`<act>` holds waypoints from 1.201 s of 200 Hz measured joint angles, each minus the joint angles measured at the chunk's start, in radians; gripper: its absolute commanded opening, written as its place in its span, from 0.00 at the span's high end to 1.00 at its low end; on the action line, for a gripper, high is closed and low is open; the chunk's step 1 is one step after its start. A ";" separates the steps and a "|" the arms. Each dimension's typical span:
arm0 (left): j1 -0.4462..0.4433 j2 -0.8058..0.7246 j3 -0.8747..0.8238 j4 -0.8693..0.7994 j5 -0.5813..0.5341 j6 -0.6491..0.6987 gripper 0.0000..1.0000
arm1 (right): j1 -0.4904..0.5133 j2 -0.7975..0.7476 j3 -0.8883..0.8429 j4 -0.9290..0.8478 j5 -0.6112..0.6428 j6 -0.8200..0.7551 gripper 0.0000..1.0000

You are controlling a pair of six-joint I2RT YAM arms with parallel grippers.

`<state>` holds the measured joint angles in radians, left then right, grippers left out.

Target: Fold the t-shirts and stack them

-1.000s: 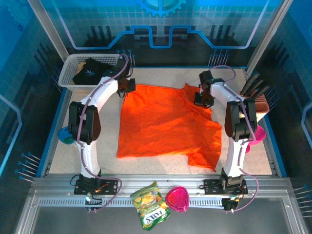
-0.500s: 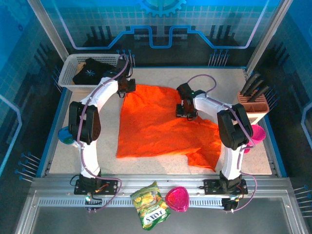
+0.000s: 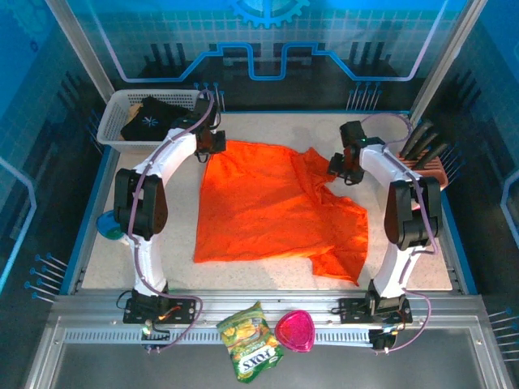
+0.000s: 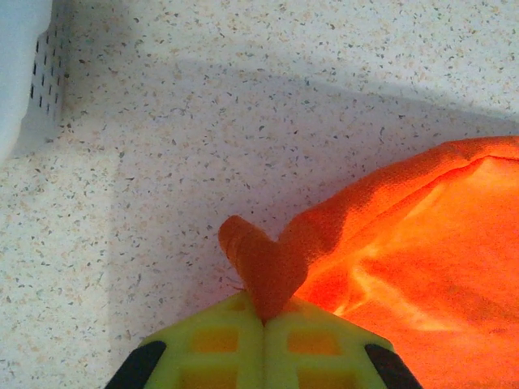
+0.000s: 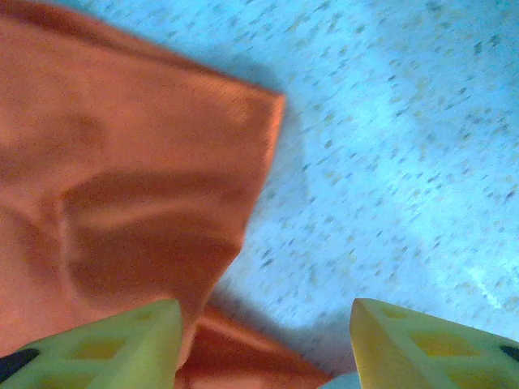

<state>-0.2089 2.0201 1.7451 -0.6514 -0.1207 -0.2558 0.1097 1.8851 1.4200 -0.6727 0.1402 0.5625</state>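
Left tool (image 3: 212, 144) clamped on the far left corner of the orange t-shirt (image 3: 276, 207); right tool (image 3: 340, 168) with its jaws apart, gripping nothing.

The orange t-shirt lies spread over the middle of the counter (image 3: 422, 243), rumpled along its right side. In the left wrist view a nub of its cloth pokes out between the closed fingers (image 4: 211, 340). The right tool sits just beside the shirt's far right edge. The black t-shirt (image 3: 150, 120) lies in the white basket (image 3: 113, 113) at the far left corner, well apart from the orange one. A snack bag (image 3: 251, 340) and a pink bowl (image 3: 293, 330) rest on the near metal rail.
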 measured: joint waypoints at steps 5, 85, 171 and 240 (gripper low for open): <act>0.000 0.000 0.000 0.000 0.003 0.000 1.00 | -0.009 0.017 0.012 0.001 -0.004 0.000 0.42; 0.000 0.000 -0.002 0.003 0.006 0.000 1.00 | -0.032 0.244 0.197 -0.019 -0.032 -0.002 0.49; 0.000 0.000 -0.002 0.003 0.006 0.000 1.00 | -0.043 0.377 0.369 -0.116 0.002 -0.021 0.78; -0.003 0.000 -0.002 0.002 0.014 0.000 1.00 | -0.050 0.376 0.371 -0.083 -0.023 -0.046 1.00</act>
<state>-0.2119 2.0205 1.7435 -0.6491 -0.1066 -0.2554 0.0597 2.2608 1.7908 -0.7555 0.1173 0.5163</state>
